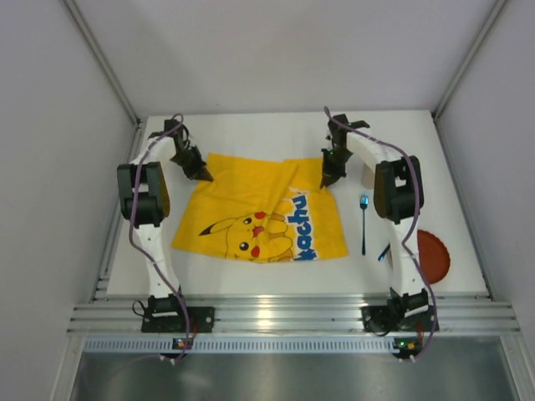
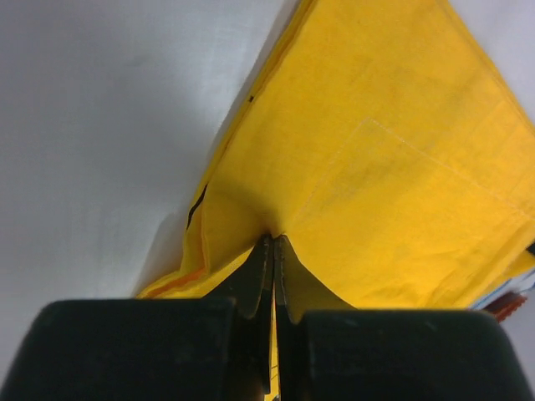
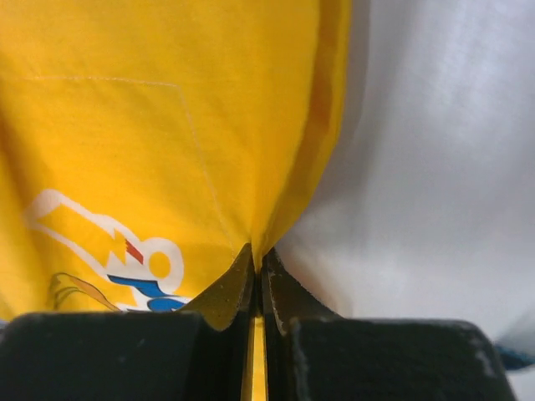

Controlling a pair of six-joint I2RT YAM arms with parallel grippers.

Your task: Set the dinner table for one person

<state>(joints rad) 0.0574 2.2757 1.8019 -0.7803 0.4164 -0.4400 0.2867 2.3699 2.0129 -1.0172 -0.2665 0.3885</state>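
A yellow Pikachu-print cloth (image 1: 259,217) lies spread on the white dinner table (image 1: 251,134). My left gripper (image 1: 203,175) is shut on the cloth's far left corner; the left wrist view shows yellow fabric (image 2: 376,167) pinched between the closed jaws (image 2: 274,242). My right gripper (image 1: 327,182) is shut on the far right corner; the right wrist view shows the cloth (image 3: 167,125) pinched at the fingertips (image 3: 256,251). A blue fork (image 1: 364,222) lies on the table right of the cloth. A brown-red plate (image 1: 433,255) sits at the near right.
A second blue utensil (image 1: 383,252) lies near the right arm, partly hidden by it. White walls enclose the table at left, back and right. A metal rail (image 1: 284,316) runs along the near edge.
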